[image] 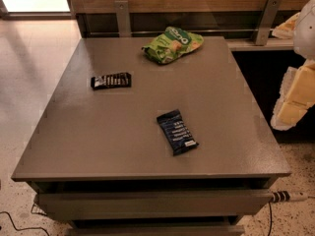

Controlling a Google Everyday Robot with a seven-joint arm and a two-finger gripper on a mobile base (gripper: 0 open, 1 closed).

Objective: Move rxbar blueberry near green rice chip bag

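Navy rxbar blueberry (177, 132) front-centre | green rice chip bag (172, 44) rear edge | hand (294, 101) beyond right edge, grip unclear

I see my white arm (307, 26) coming in beyond the right edge of the grey flat-topped table (98, 132). Below it, the cream-yellow gripper (294, 100) hangs just off that same edge, pointing downward.

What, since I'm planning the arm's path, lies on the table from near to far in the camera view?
rxbar blueberry → black bar → green rice chip bag. The gripper hangs to the right of the table.
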